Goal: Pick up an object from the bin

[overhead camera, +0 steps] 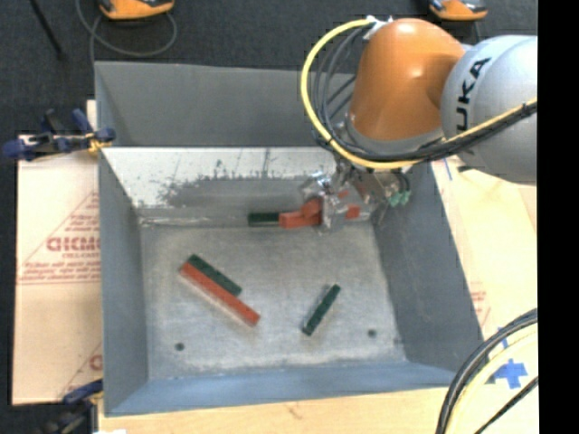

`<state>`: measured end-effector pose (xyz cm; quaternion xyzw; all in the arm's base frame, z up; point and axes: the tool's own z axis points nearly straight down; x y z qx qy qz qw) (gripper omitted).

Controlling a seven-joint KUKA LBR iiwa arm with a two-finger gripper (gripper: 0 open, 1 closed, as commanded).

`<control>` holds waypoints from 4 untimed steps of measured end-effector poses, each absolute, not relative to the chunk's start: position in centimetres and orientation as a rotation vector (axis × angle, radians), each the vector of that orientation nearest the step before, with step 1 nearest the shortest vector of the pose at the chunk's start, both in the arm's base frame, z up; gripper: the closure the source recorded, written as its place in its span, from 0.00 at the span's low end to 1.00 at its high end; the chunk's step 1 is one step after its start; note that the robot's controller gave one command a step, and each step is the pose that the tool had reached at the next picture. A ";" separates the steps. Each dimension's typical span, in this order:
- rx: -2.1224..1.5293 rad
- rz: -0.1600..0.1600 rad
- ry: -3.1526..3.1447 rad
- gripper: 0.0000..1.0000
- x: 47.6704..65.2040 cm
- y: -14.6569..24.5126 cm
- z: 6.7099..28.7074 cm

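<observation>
Hovering at the back wall of the bin (118, 269), your end effector (327, 208) is clasping the orange-and-green bar (282, 217) by its orange end; you are likely facing only the lift-out.

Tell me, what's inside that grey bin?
A red bar with a green bar alongside, a lone green bar, and a green piece beside a red piece by the back wall. The arm covers the back right corner.

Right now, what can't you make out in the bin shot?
- Red block by the back wall, camera view: right end hidden behind the pincer.
- Bin back-right corner: covered by the arm's orange cover.
- Long green-and-red bar, left: one piece or two stacked, too small to tell.
</observation>
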<state>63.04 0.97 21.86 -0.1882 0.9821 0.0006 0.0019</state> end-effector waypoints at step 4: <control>-0.588 0.002 3.082 1.00 63.0 1.0 21.9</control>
